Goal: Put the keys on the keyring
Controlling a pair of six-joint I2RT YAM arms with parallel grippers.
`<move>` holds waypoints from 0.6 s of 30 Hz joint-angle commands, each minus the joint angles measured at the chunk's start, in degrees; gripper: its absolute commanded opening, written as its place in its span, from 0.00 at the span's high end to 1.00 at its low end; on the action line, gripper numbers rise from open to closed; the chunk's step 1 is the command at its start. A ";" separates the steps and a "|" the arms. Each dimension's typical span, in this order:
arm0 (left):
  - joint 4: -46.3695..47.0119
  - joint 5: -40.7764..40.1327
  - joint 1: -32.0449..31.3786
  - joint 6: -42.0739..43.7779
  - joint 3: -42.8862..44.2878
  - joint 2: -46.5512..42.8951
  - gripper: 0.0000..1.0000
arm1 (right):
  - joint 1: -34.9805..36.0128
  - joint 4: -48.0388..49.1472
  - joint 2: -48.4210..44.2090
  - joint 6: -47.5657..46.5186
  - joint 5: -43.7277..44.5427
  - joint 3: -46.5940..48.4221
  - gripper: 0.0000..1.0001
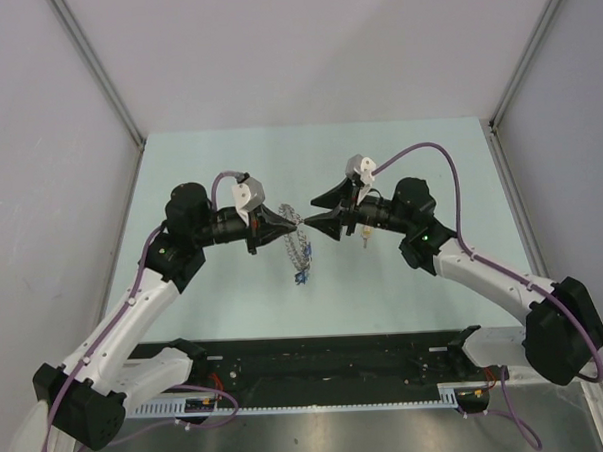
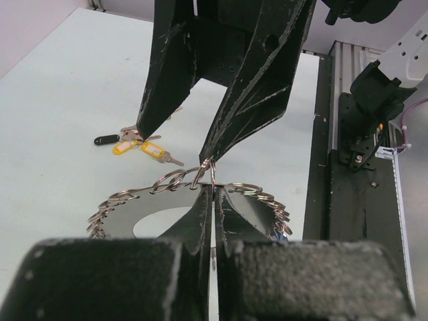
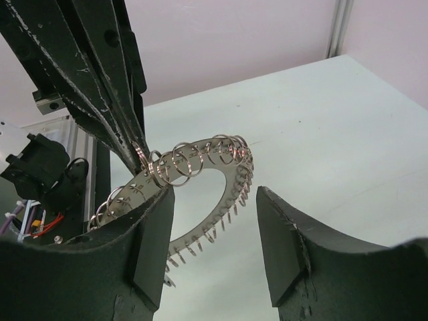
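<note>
Keyring (image 2: 127, 215): held on edge at the middle of the table (image 1: 199, 170), its rim pinched in the fully closed left gripper (image 1: 284, 219). Right gripper (image 1: 311, 213): jaws wide apart, holding nothing, one tip at the ring's fringed upper edge. Keys (image 2: 137, 144): a loose cluster on the table beneath it, apart from the ring.

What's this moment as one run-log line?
left gripper shut on keyring | right gripper open at its rim | keys on table

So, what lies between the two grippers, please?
The keyring, clamped by the left gripper, its rim at the open right gripper, per the left wrist view.
</note>
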 commanded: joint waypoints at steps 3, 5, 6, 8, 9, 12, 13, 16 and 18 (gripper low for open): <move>2.74 3.47 -0.37 0.18 2.77 -0.02 1.00 | 0.38 5.09 2.41 1.40 -0.88 2.48 0.43; 2.57 4.26 -0.54 -0.09 2.94 0.42 1.00 | 0.29 5.61 3.72 1.49 -0.45 3.01 0.43; 2.31 4.79 -0.55 -0.09 3.03 0.60 1.00 | 0.29 5.70 4.08 1.49 0.34 3.19 0.43; 0.82 4.71 -0.81 0.96 3.47 0.86 1.00 | 0.20 4.57 4.69 1.92 4.98 4.06 0.43; 0.29 4.18 -0.90 1.84 3.65 0.95 1.00 | 0.03 3.86 4.70 2.45 7.18 4.41 0.43; -2.35 2.95 -1.25 3.33 4.26 1.04 1.00 | -0.94 0.53 4.26 3.24 16.06 5.12 0.43; -3.05 1.90 -1.34 4.56 4.70 1.21 1.00 | -1.81 -1.22 3.91 4.20 18.77 5.03 0.43; -5.16 -2.04 -1.51 5.97 5.05 1.04 1.00 | -3.13 -5.09 2.42 3.61 18.72 5.12 0.43; -7.17 -7.48 -1.69 7.29 5.40 1.30 1.00 | -3.31 -7.21 0.93 1.76 18.01 5.12 0.43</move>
